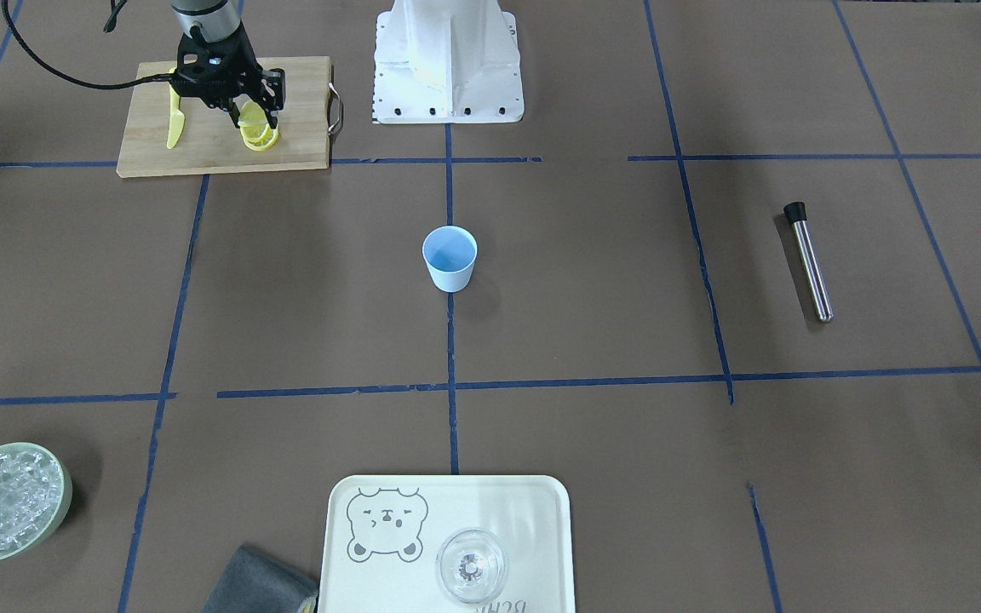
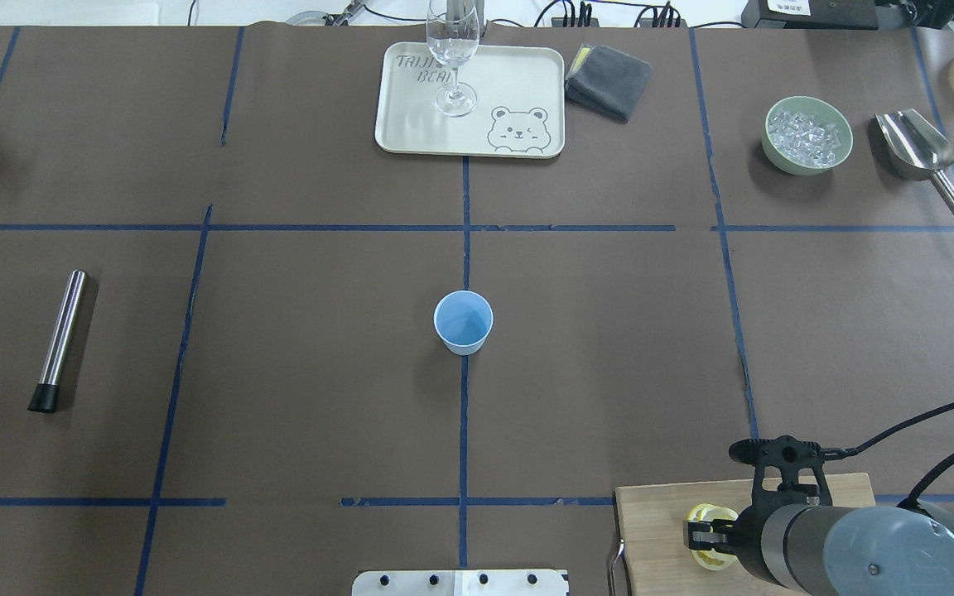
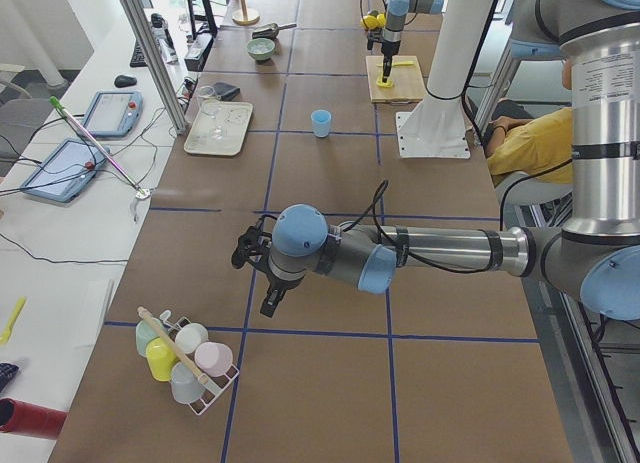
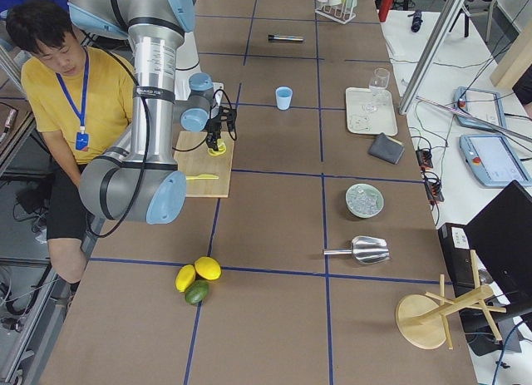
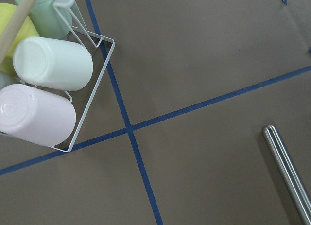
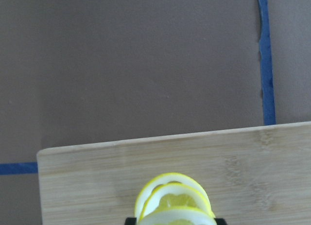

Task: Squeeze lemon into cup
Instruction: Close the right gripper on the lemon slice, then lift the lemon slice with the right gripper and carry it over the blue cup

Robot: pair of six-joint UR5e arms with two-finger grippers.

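- Straddling the lemon (image 1: 259, 136) on the wooden cutting board (image 1: 150, 153), the right gripper (image 1: 254, 109) pointed straight down, its two black fingers drawn in against opposite sides of the fruit, clamped on it.
- The lemon sat off the board's middle, toward its handle end, showing yellow rind rings and a pale cut face. Its underside touched or nearly touched the wood; which of the two could not be made out.
- A yellow plastic knife (image 1: 174, 119) lay on the same board, just beside the gripper on the side away from the lemon. Its upper part was in view, crossed only by a cable.
- The light blue cup (image 1: 450, 258) stood upright and well apart from the board, out toward the table's middle.
- In the right wrist view the lemon's lower part was cut off at the frame's bottom edge, and only two black fingertip corners showed beside it.
- In the overhead view the right arm's wrist covered much of the board and part of the lemon.
- The left gripper (image 3: 246, 251) hung far from the board, at the table's other end, near a wire rack of cups (image 5: 97, 89). Its fingers stood wide apart.
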